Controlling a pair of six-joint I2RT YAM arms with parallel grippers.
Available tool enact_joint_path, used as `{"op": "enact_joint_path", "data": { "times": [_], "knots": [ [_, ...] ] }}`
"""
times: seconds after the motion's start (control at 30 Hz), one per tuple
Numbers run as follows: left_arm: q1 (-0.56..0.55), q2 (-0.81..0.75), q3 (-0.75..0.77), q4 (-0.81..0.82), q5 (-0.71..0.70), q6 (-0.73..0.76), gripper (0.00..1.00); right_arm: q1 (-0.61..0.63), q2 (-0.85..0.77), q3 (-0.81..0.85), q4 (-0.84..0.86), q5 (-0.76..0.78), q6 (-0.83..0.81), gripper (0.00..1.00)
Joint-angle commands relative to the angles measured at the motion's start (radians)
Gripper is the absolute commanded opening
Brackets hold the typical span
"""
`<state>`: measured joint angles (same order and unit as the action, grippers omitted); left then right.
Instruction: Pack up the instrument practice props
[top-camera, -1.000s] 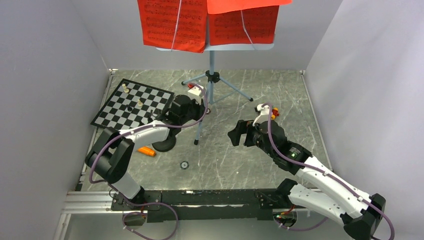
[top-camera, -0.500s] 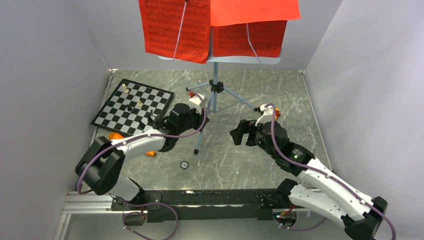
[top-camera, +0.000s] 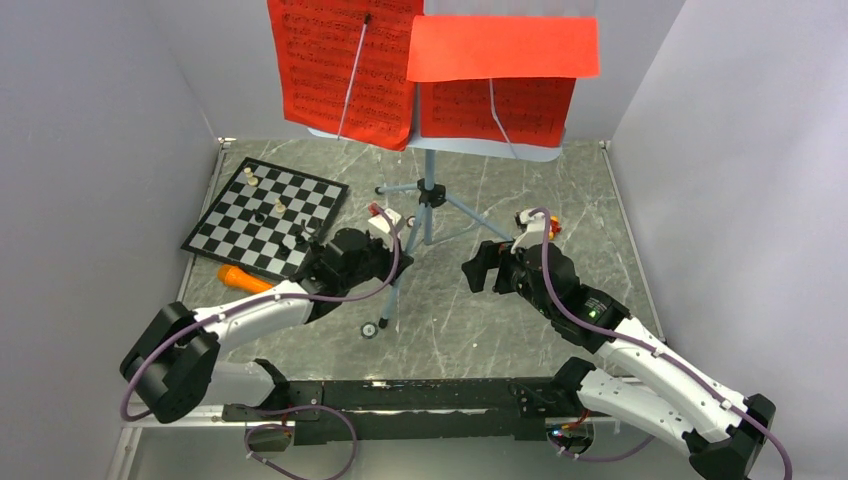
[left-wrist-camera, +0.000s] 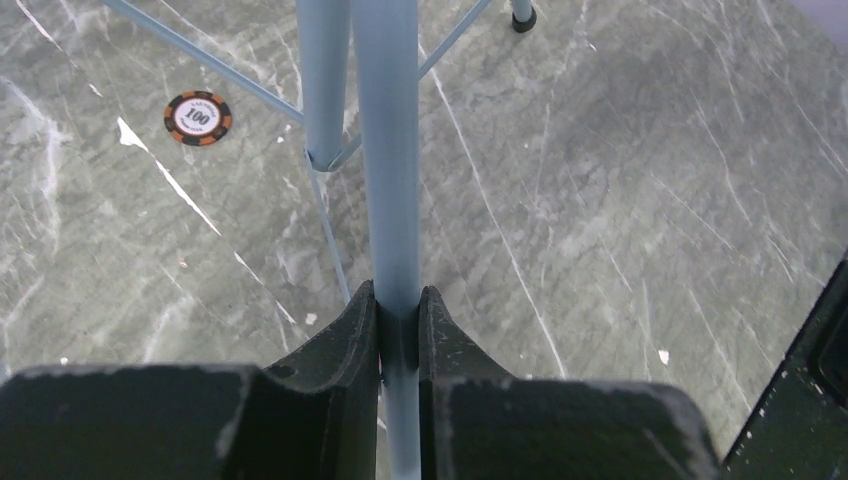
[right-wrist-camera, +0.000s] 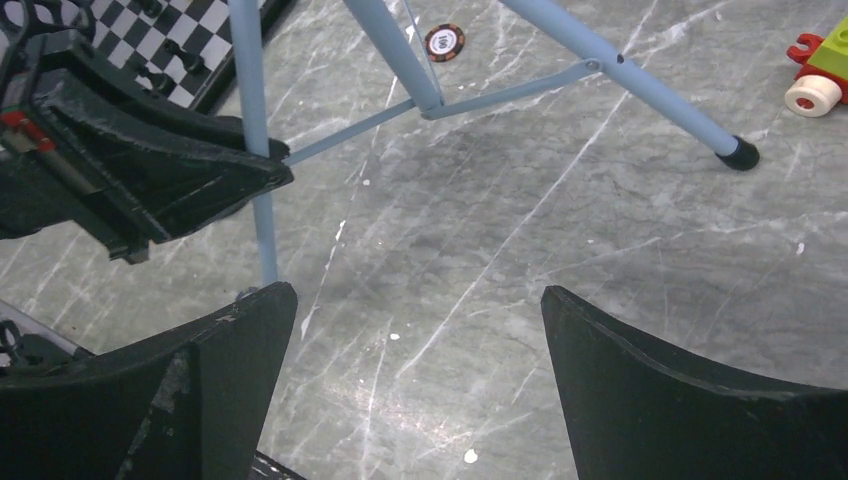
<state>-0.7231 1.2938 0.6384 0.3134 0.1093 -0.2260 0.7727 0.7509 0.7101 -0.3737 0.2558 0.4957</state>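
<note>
Music stand (top-camera: 430, 195): leg pinched in left hand (left-wrist-camera: 399, 295); right hand (right-wrist-camera: 417, 300) wide open, empty. Sheets (top-camera: 340, 60), microphone (top-camera: 243, 279) unpacked, early stage.

The right gripper (right-wrist-camera: 415, 292), jaws spread, faces bare table (right-wrist-camera: 520, 250). Just left of it, the left gripper (right-wrist-camera: 262, 178) clamps a stand leg (right-wrist-camera: 250, 80). Two more legs (right-wrist-camera: 640, 85) cross ahead, with a chip (right-wrist-camera: 444, 40) beyond.

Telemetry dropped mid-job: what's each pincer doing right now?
Left pincer: closed on a tube of the tall light-blue metal tripod music stand.
Right pincer: open, holding nothing.
</note>
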Motion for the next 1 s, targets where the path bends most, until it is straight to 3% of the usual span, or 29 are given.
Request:
{"op": "enact_joint_path", "data": {
  "times": [0.0, 0.5, 0.57, 0.67, 0.77, 0.97],
  "knots": [
    [-0.052, -0.078, -0.019, 0.022, 0.075, 0.009, 0.00, -0.004, -0.012, 0.033, -0.029, 0.022, -0.026, 0.98],
    [-0.065, -0.183, -0.092, 0.002, 0.021, -0.026, 0.00, -0.004, 0.000, 0.079, -0.060, -0.084, -0.117, 0.98],
    [-0.065, -0.191, -0.072, -0.021, 0.008, -0.020, 0.11, -0.004, -0.008, 0.096, -0.068, -0.082, -0.123, 0.98],
    [-0.065, -0.195, -0.027, -0.067, -0.005, -0.009, 0.45, -0.004, -0.029, 0.124, -0.087, -0.062, -0.126, 0.99],
    [-0.065, -0.197, 0.016, -0.105, -0.012, -0.009, 0.58, -0.004, -0.051, 0.161, -0.124, -0.021, -0.127, 0.99],
    [-0.065, -0.239, 0.073, -0.178, -0.070, -0.016, 0.75, -0.004, -0.098, 0.262, -0.239, 0.159, -0.097, 0.99]
  ]
}}
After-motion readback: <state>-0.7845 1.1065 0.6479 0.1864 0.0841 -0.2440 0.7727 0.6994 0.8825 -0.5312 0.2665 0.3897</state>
